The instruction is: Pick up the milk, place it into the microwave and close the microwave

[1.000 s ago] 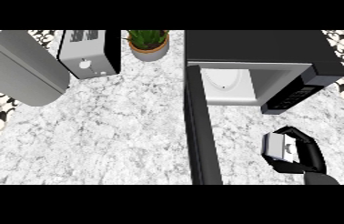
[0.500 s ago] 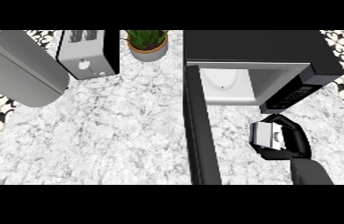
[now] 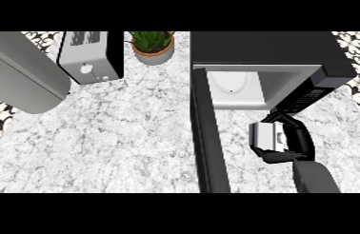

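A white-and-grey marbled counter (image 3: 119, 133) fills most of the head view, seen steeply from above. At the upper right stands a black microwave (image 3: 267, 47), its cavity open and showing a pale interior with a white round plate (image 3: 231, 83) inside. The microwave's black door (image 3: 209, 138) swings out toward the lower edge, seen edge-on as a long dark bar running down the counter. At the far left lies a large grey rounded object (image 3: 25, 76), cut off by the view's edge; what it is cannot be told. Just beside it stands a silver toaster (image 3: 88, 54) with black sides. Near the top centre sits a small green plant in a tan pot (image 3: 152, 45).

The right hand (image 3: 292, 140), black at the end of a grey forearm entering from the lower right, is curled round the milk (image 3: 265, 135), a small white-and-grey carton. The milk sits on the hand's left side, between thumb and fingers, just in front of the microwave's opening and to the right of the open door. The carton is not inside the cavity. The left hand does not show.
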Motion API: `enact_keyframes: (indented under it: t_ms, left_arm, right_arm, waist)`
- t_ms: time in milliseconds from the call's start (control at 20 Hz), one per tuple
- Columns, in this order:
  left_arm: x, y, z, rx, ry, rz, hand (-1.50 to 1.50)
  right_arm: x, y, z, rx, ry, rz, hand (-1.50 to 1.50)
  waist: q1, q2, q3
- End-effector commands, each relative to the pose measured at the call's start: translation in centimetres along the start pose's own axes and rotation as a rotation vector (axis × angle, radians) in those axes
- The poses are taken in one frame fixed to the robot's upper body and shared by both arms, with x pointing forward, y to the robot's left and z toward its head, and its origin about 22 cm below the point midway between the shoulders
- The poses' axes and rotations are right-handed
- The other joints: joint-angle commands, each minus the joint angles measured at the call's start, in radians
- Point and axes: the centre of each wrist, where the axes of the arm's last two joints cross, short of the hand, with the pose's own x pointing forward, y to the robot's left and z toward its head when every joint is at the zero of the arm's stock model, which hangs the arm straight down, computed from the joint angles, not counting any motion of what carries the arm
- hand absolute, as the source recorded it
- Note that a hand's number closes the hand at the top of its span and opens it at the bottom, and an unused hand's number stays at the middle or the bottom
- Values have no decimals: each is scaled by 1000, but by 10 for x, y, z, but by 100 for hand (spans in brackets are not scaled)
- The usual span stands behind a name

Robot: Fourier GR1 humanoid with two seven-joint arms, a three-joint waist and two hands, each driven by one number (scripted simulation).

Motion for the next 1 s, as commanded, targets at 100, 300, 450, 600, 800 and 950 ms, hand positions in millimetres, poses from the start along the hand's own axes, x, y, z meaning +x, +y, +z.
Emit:
enact_keyframes:
  t_ms: [100, 300, 450, 600, 800, 950]
  left_arm:
    - [15, -7, -8, 9, -52, 43, -150]
    - [8, 0, 3, 7, -54, 71, -150]
    - [7, 4, 0, 10, -52, 58, -150]
    - [11, 11, 2, 1, -50, 54, -150]
    - [20, 3, 6, -17, -55, 54, -150]
    - [11, 15, -5, -28, -49, 47, -150]
  right_arm:
    - [44, 31, -44, -5, -61, -7, 150]
    - [53, 57, -73, -31, -52, 43, 150]
    - [68, 55, -104, -22, -37, 125, 150]
    - [57, 63, -120, 15, -21, 250, 150]
    - [61, 58, -159, -5, 26, 329, 150]
    - [58, 79, -173, -15, 31, 386, 150]
  waist:
    - [-12, -1, -1]
    - [7, 2, 0]
    - [9, 4, 0]
    - [21, 7, 1]
    - [39, 11, 2]
    - [35, 15, 2]
